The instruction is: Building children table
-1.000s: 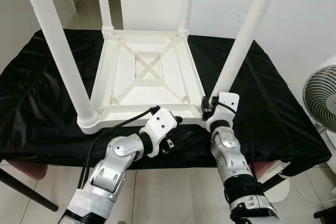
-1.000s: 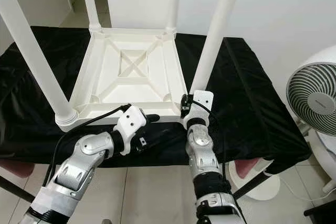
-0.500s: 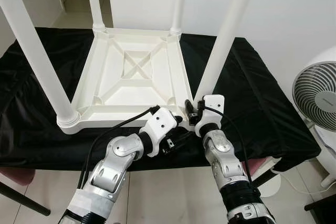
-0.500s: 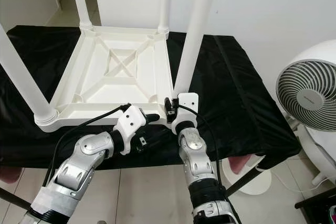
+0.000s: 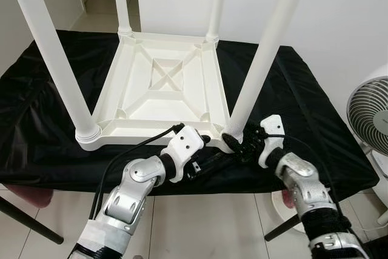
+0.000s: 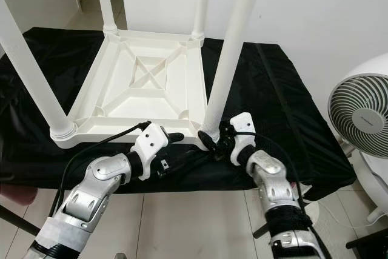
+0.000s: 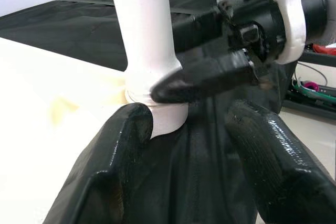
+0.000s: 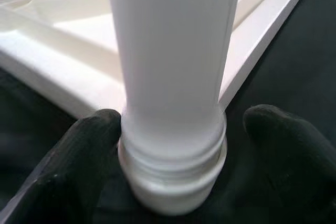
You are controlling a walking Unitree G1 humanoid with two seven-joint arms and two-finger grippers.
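Right jaws [image 5: 237,142] released, straddling near-right leg [image 5: 265,59] base to seat it; left jaws [image 5: 209,161] released, bracing table [image 5: 163,89].

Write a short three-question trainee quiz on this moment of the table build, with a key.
1. True or false: the white table lies upside down on the black cloth, legs pointing up.
2. Which gripper straddles the base of the near right leg? A) left gripper B) right gripper
3. Fill in: the left gripper sits at the table's near ____.

Key
1. True.
2. B: the right gripper has one finger on each side of the leg's base, open.
3. Edge; its fingers are spread apart.
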